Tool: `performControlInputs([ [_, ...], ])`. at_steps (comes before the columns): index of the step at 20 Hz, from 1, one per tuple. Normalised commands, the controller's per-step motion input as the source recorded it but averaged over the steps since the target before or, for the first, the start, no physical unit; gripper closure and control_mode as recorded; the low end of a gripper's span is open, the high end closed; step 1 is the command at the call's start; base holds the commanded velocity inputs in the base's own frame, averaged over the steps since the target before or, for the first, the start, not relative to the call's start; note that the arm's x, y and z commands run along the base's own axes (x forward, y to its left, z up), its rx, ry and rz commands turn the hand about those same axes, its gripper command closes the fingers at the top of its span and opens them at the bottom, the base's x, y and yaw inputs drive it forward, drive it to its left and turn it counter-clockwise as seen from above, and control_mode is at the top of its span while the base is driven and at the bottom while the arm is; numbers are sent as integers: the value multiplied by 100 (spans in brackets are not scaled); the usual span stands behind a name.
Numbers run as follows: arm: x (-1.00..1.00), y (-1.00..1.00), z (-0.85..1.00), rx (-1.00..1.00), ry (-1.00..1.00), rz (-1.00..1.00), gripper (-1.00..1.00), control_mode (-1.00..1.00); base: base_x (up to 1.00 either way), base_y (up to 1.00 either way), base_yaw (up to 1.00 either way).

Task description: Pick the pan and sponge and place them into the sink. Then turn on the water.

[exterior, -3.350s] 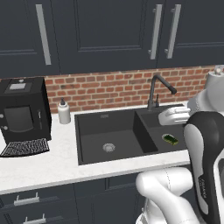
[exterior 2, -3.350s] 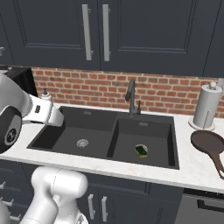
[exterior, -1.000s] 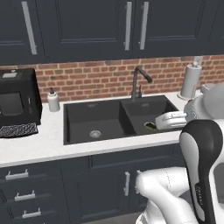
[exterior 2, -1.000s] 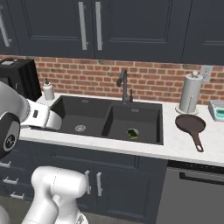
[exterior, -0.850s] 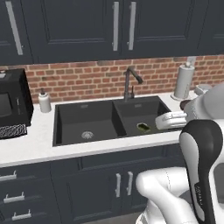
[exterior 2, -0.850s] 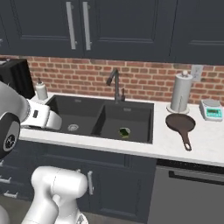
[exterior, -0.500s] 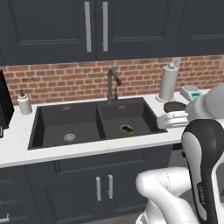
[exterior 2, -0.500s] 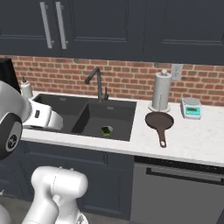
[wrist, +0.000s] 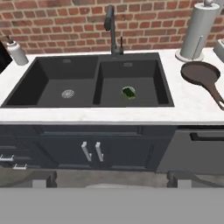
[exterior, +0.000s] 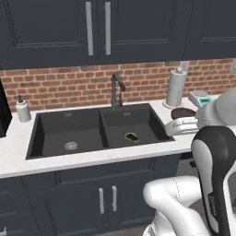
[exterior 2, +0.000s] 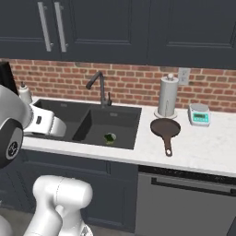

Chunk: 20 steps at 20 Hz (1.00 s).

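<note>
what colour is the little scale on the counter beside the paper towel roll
White with a teal front, the small kitchen scale shows best in the right base view.

We have driven to the right along the counter [exterior 2: 203, 143], so the whole scene has slid leftward in both base views. The coffee machine that stood at the left of the left base view has gone almost out of frame, leaving just a dark edge. The sink [exterior: 99, 146] now sits left of centre for us. The pan [exterior 2: 165, 128], formerly at the far right edge of the right base view, now lies near its middle, just beside the paper towel roll [exterior 2: 168, 97]. A small scale [exterior 2: 200, 114] and a dishwasher front [exterior 2: 184, 203] have come into view.
</note>
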Motion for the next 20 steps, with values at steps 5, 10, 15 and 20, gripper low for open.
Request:
performControlInputs([
  [5,0,0,0,0,0,0,-100,100,51,0,0],
  [10,0,0,0,0,0,0,-100,100,65,-2,0],
  [15,0,0,0,0,0,0,-100,100,50,-2,0],
  [20,0,0,0,0,0,0,-100,100,42,0,0],
])
